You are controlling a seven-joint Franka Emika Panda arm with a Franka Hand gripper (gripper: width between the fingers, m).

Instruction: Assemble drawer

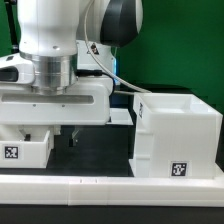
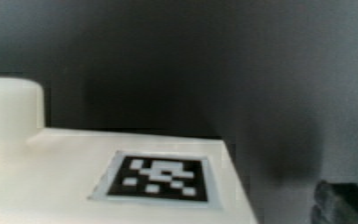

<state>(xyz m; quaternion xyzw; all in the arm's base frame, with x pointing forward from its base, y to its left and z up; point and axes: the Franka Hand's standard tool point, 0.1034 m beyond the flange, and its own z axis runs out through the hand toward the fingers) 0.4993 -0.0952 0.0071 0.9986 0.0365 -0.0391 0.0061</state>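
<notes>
The drawer's white housing (image 1: pixel 175 135) stands at the exterior view's right, open top showing, with a tag (image 1: pixel 180 170) low on its front. One small white tray (image 1: pixel 25 150) with a tag sits at the left, under my hand. My gripper (image 1: pixel 48 135) hangs just over the tray's right end. One dark finger (image 1: pixel 71 132) shows a little to the right of the tray, apart from it; the other shows at the left, just over the tray's back. In the wrist view the tray's tagged face (image 2: pixel 162 178) fills the near field, with a rounded white knob-like part (image 2: pixel 7 110) beside it and one finger (image 2: pixel 350 202) at the edge. The jaws look open.
The long low white rail (image 1: pixel 110 185) runs across the front. A white piece (image 1: pixel 122 117) shows partly behind my hand, next to the housing; I cannot tell what it is. The table (image 1: pixel 100 150) is black, with a green backdrop behind.
</notes>
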